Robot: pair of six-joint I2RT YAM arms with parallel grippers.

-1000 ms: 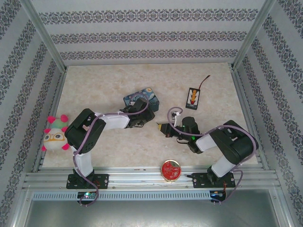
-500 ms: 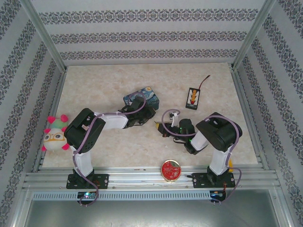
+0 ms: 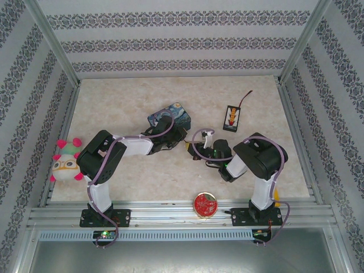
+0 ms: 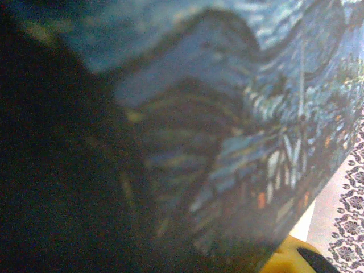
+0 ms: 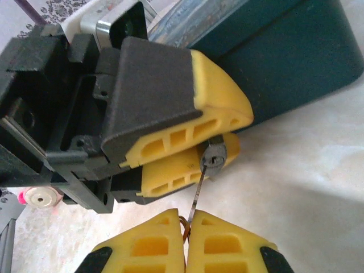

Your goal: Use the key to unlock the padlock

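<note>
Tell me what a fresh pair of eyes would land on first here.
Mid-table, the two arms meet nose to nose. The left gripper clamps the tiny padlock, and the right gripper pinches the thin key, whose blade runs up to the padlock's body. Right behind them sits the starry-night tin, and a pink-and-green plush toy lies at the table's left edge.

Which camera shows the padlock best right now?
Right wrist: the padlock sits close and sharp, pinched in the left gripper, with the key reaching it from the right gripper. From the top it is too small to make out; the left wrist gives blurred painted tin.
</note>
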